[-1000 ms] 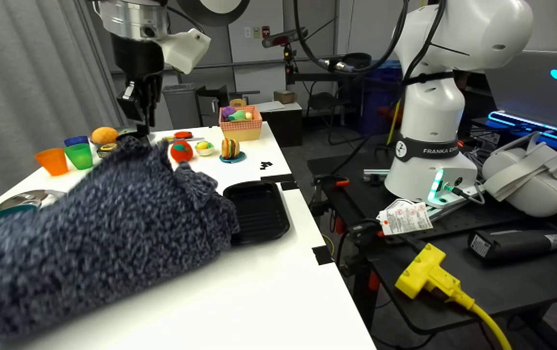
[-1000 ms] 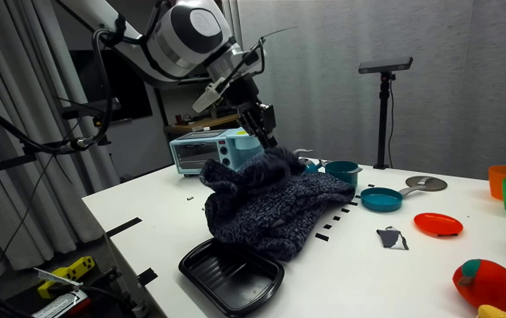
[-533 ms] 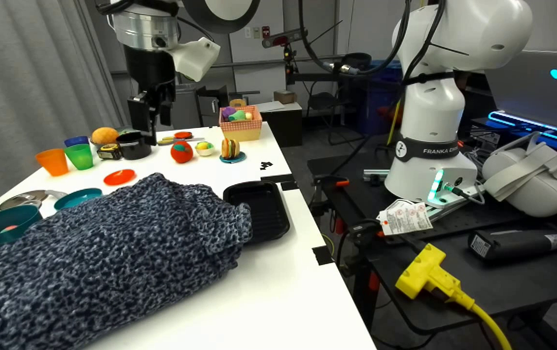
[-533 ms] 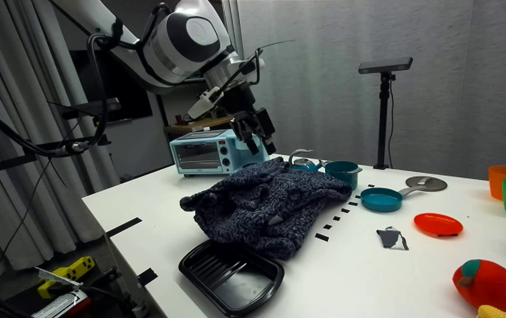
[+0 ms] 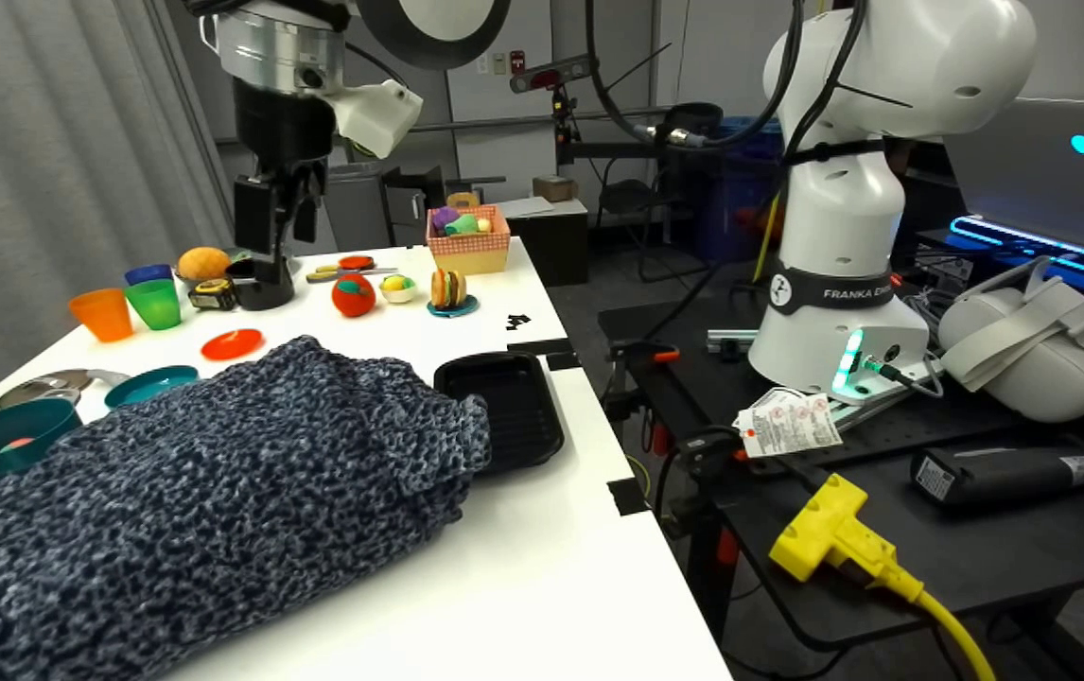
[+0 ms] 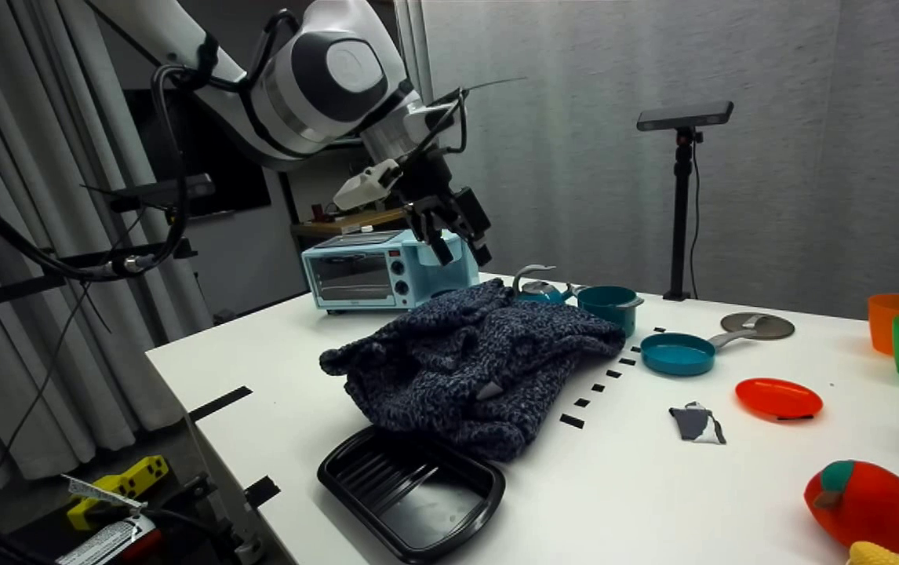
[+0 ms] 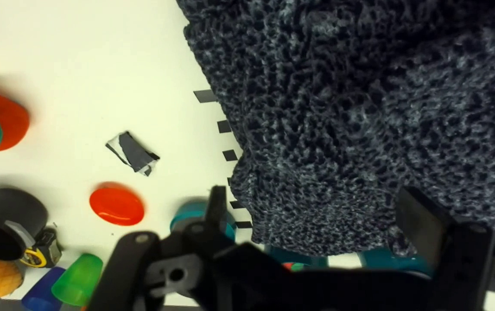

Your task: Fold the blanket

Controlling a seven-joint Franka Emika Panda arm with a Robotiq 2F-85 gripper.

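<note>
crumpled blanket (image 6: 489,357) on white table (image 6: 614,494), gripper (image 6: 462,253) above – jaws parted, black tray (image 6: 434,510) alongside

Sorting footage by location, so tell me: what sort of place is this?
Probably a robotics lab: a Franka arm is mounted on a black bench, what looks like a VR headset lies beside it, and a camera-like bar on a stand rises by the white table.

White glare on the table (image 5: 542,596), gloom behind.
Its surface is nearly blown out, while the blanket (image 5: 249,501) drinks in light, its pile crisp. A blue light strip (image 5: 1053,253) glows off to one side. The black tray (image 6: 442,506) carries a pale sheen; in the wrist view soft shadows edge the red plate (image 7: 117,205).
</note>
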